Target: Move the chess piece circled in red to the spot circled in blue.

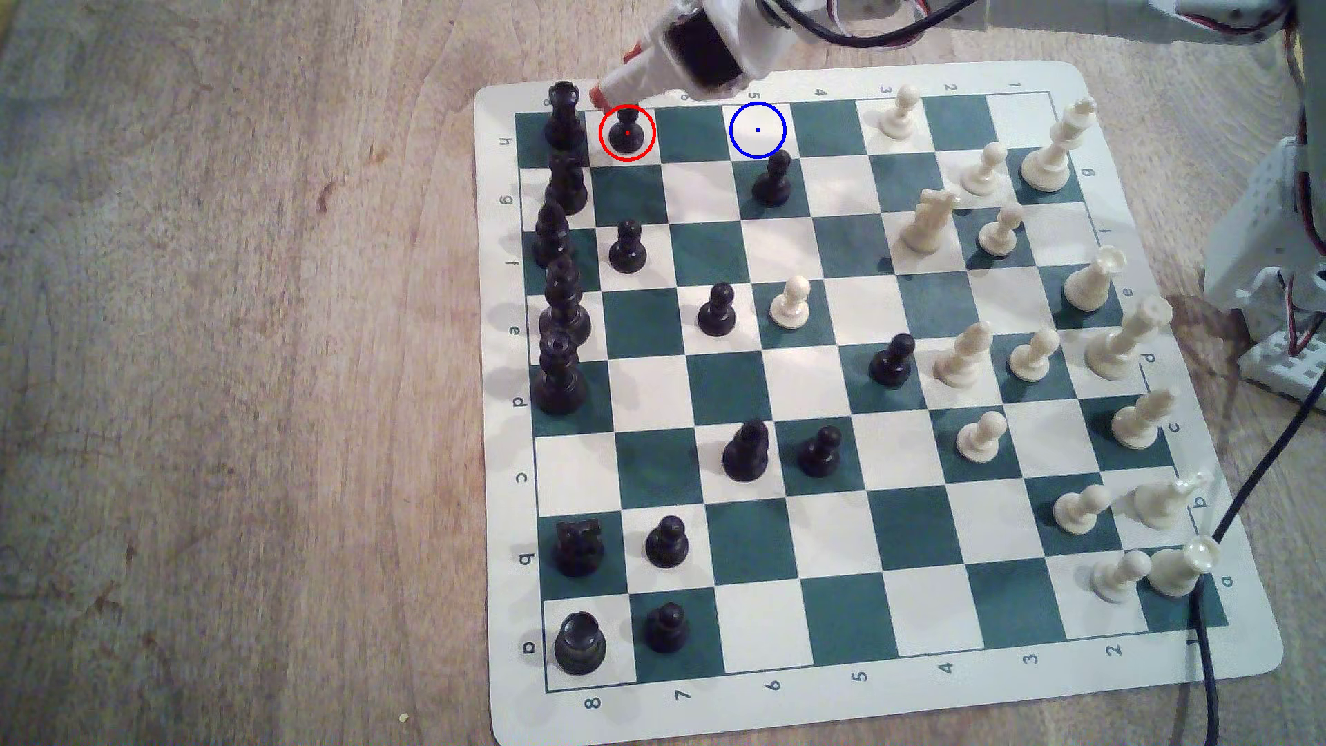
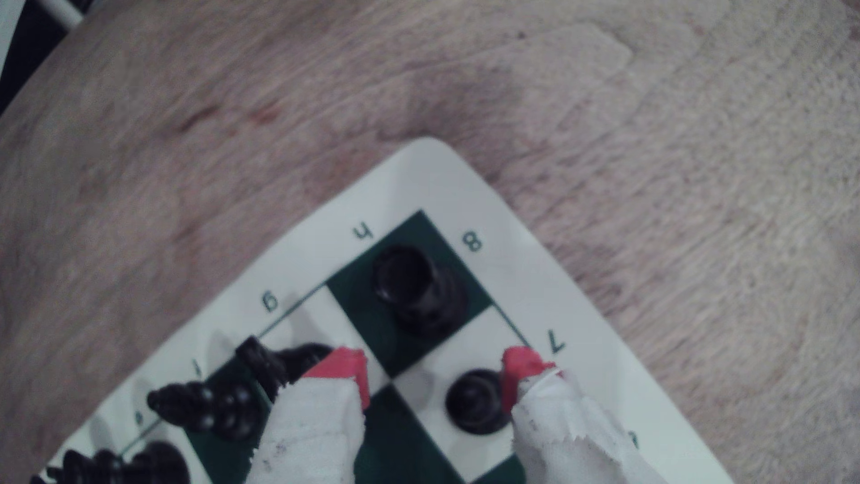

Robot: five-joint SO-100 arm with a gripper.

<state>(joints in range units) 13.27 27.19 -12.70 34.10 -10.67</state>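
I am looking at a wooden table [image 1: 237, 373] taking up the left half of the exterior view, with the green-and-cream chessboard [image 1: 847, 696] lying across the centre and right of that frame. The arm [image 1: 717, 43] is reaching in along the top edge of the exterior view, its cloth-wrapped, red-tipped gripper [image 1: 606, 90] hanging over the board's upper left corner. In the wrist view I am seeing the gripper [image 2: 435, 379] with its jaws standing apart, the black pawn [image 2: 477, 402] sitting between them, just beside one red fingertip [image 2: 516, 372] and clear of the other; nothing is clamped. The black rook [image 1: 563, 115] is standing on the corner square at the upper left of the board in the exterior view. The black pawn [image 1: 627, 131] is resting upright inside the red ring, just right of that rook. The blue-ringed cream square [image 1: 758, 130] is lying two squares further right along the same top row, bare of pieces.
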